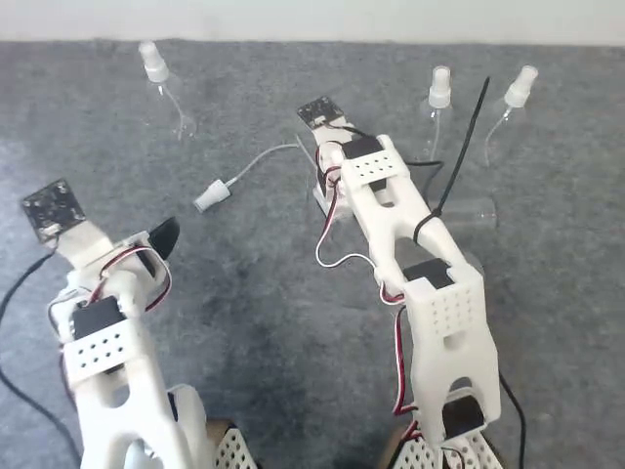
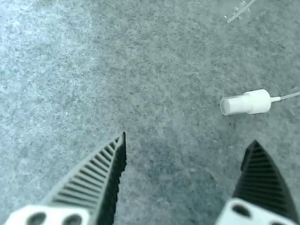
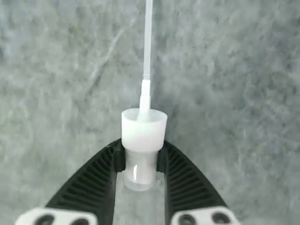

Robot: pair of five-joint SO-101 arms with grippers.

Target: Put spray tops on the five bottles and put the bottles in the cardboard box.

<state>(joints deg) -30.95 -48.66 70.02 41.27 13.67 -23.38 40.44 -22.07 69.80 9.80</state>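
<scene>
My right gripper (image 3: 140,157) is shut on a white spray top (image 3: 143,136), whose thin tube (image 3: 147,42) points away over the grey mat. In the high view this gripper (image 1: 324,195) is mostly hidden under its own arm. My left gripper (image 2: 189,139) hangs open above the mat, and a second loose spray top (image 2: 246,102) lies just beyond one fingertip. That spray top (image 1: 212,195) lies between the two arms, right of the left gripper (image 1: 161,239). Three clear bottles with tops stand at the back (image 1: 156,88), (image 1: 439,98), (image 1: 513,98). A clear bottle without a top (image 1: 476,210) sits beside the right arm.
A grey mat (image 1: 264,313) covers the table. A black cable tie (image 1: 459,156) sticks up from the right arm toward the two back-right bottles. Red and white wires (image 1: 337,256) loop off the right arm.
</scene>
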